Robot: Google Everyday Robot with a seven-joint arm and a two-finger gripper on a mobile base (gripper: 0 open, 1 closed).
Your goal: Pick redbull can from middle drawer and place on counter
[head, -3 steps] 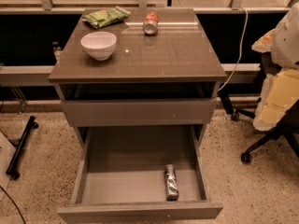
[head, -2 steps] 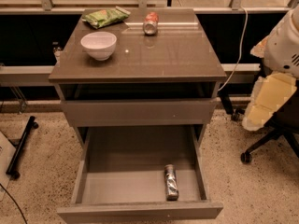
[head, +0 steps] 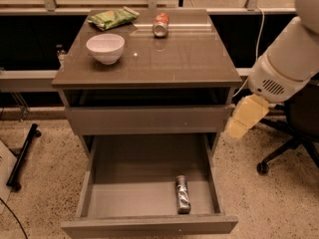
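The redbull can (head: pixel 182 194) lies on its side in the open middle drawer (head: pixel 149 198), near the front right of the tray. The counter (head: pixel 169 59) is the glossy brown top of the cabinet. My gripper (head: pixel 243 117), the cream-coloured end of the white arm, hangs to the right of the cabinet, level with the shut upper drawer (head: pixel 148 119). It is above and to the right of the can and does not touch it.
On the counter stand a white bowl (head: pixel 105 48), a green snack bag (head: pixel 112 18) and a red-and-white soda can (head: pixel 160 24) lying at the back. An office chair base (head: pixel 284 153) stands to the right. A black stand leg (head: pixel 22 156) lies on the floor at left.
The arm has swung left and down, so my gripper now sits close to the cabinet's right side. The can and drawer have not moved.
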